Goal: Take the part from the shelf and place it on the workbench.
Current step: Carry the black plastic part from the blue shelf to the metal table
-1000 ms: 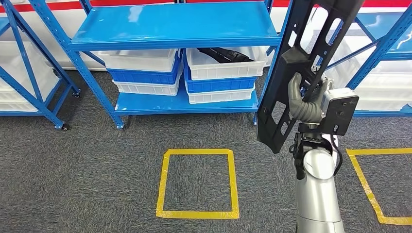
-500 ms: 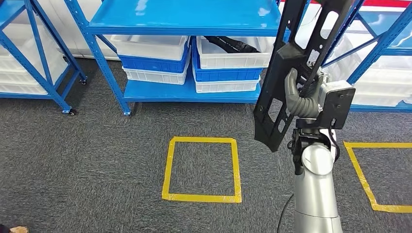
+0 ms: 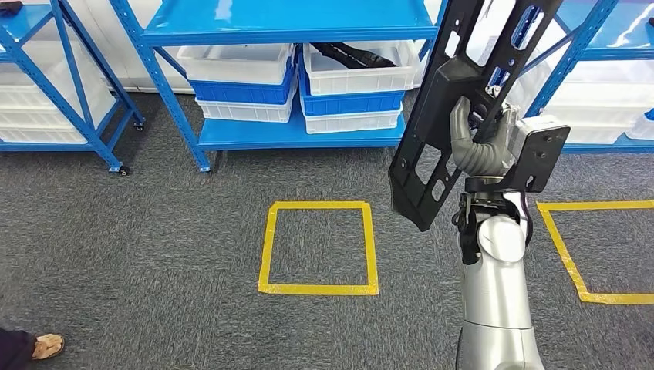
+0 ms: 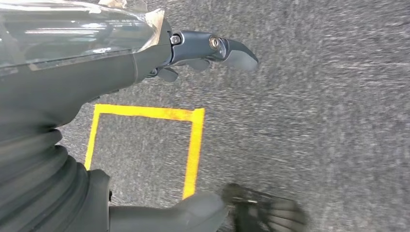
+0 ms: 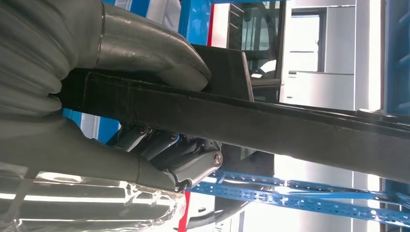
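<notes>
The right hand grips the long black part near its middle, holding it upright and tilted, clear of the blue shelf. The left hand hangs over the floor with nothing in it. Gripped at one spot, the part could pivot, or its top end could strike the shelf frame during a turn.

Right arm raised, right hand clasped around something, left hand hanging empty

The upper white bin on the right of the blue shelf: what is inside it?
A long black part lies inside the upper white bin, reaching above its rim. The shelf board above covers the back of the bin, so anything else inside cannot be seen.
</notes>
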You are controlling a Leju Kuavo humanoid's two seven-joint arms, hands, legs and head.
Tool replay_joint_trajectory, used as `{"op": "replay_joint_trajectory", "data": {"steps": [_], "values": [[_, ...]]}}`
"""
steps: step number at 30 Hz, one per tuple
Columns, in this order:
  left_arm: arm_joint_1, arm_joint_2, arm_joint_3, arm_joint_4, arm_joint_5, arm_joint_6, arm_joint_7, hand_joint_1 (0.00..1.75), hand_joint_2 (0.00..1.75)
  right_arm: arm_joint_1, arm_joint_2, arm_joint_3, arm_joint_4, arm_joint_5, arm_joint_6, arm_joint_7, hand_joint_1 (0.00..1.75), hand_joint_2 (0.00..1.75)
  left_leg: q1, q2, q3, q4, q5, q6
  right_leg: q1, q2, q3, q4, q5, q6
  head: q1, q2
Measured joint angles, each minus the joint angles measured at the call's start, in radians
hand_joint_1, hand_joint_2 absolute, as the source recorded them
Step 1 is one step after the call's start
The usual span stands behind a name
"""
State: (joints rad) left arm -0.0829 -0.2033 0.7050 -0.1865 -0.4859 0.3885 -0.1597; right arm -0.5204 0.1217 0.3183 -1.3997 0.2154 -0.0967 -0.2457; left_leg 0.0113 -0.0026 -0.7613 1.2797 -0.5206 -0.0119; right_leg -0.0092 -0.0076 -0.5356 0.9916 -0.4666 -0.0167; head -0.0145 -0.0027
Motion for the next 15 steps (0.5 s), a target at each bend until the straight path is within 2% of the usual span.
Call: {"op": "replay_joint_trajectory", "data": {"steps": [1,2,3,5,6,7,9,10,11,13,14,15], "values": [[0.0,0.0,0.001,0.0,0.002,0.0,0.001,0.0,1.75,-0.002,0.0,0.0,0.003,0.0,0.0,0.0,1.75,1.75,0.0,0.0,0.015,0.019,0.018,0.0,0.001,0.0,-0.019,0.005,0.011,0.001,0.0,0.0],[0.0,0.0,0.002,0.0,0.006,0.001,0.001,0.0,1.75,-0.004,0.001,0.0,0.006,0.0,0.0,0.0,1.75,1.75,0.0,0.0,0.047,0.001,0.043,0.003,0.002,0.0,-0.038,0.012,0.02,0.003,0.0,0.0],[-0.001,0.0,0.004,0.0,0.01,0.002,0.002,0.0,1.75,-0.007,0.002,0.0,0.01,0.0,0.0,0.0,1.75,1.75,-0.001,-0.001,0.096,-0.05,0.058,0.009,0.003,0.0,-0.055,0.019,0.029,0.005,0.0,0.0],[-0.003,0.002,0.011,-0.001,0.014,0.003,0.002,0.0,1.75,-0.015,0.007,-0.001,0.014,0.001,0.001,-0.001,1.75,1.75,-0.005,-0.002,0.201,-0.188,0.04,0.024,0.005,0.001,-0.078,0.026,0.046,0.014,0.0,0.0],[-0.005,0.003,0.014,-0.001,0.015,0.005,0.001,0.0,1.75,-0.02,0.009,-0.001,0.015,0.002,0.001,-0.001,1.75,1.75,-0.009,-0.003,0.231,-0.238,0.025,0.031,0.004,0.0,-0.084,0.026,0.055,0.02,0.0,0.0],[-0.005,0.004,0.016,-0.001,0.014,0.006,0.0,0.0,1.75,-0.024,0.012,-0.001,0.017,0.002,0.001,-0.002,1.75,1.75,-0.013,-0.003,0.242,-0.264,0.018,0.037,0.003,-0.001,-0.087,0.024,0.064,0.028,0.0,0.0],[-0.005,0.003,0.018,-0.001,0.011,0.008,-0.001,0.0,1.75,-0.03,0.013,-0.002,0.022,0.004,0.0,-0.003,1.75,1.75,-0.017,0.0,0.234,-0.28,0.039,0.049,0.001,-0.001,-0.094,0.022,0.075,0.04,-0.001,0.0],[-0.005,0.002,0.018,-0.001,0.008,0.008,-0.001,0.0,1.75,-0.031,0.013,-0.002,0.024,0.005,-0.002,-0.004,1.75,1.75,-0.015,0.003,0.226,-0.287,0.053,0.056,0.002,0.0,-0.102,0.033,0.061,0.042,0.0,0.0],[-0.005,0.002,0.019,-0.001,0.006,0.009,-0.002,0.0,1.75,-0.032,0.013,-0.003,0.026,0.006,-0.004,-0.004,1.75,1.75,-0.012,0.006,0.214,-0.294,0.07,0.062,0.002,0.002,-0.116,0.06,0.027,0.039,0.002,0.0],[-0.006,0.002,0.019,-0.001,0.0,0.009,-0.002,0.0,1.75,-0.032,0.012,-0.004,0.03,0.007,-0.007,-0.006,1.75,1.75,-0.009,0.009,0.183,-0.298,0.1,0.069,-0.001,0.004,-0.145,0.161,-0.067,0.031,0.006,0.0],[-0.006,0.001,0.019,-0.001,-0.002,0.009,-0.002,0.0,1.75,-0.032,0.011,-0.004,0.032,0.008,-0.008,-0.006,1.75,1.75,-0.009,0.01,0.164,-0.298,0.115,0.068,-0.004,0.004,-0.156,0.222,-0.1,0.033,0.008,0.0],[-0.006,0.001,0.02,-0.001,-0.003,0.009,-0.002,0.0,1.75,-0.031,0.01,-0.005,0.035,0.008,-0.008,-0.006,1.75,1.75,-0.008,0.011,0.145,-0.297,0.129,0.065,-0.007,0.004,-0.158,0.272,-0.109,0.043,0.008,0.0]]}}
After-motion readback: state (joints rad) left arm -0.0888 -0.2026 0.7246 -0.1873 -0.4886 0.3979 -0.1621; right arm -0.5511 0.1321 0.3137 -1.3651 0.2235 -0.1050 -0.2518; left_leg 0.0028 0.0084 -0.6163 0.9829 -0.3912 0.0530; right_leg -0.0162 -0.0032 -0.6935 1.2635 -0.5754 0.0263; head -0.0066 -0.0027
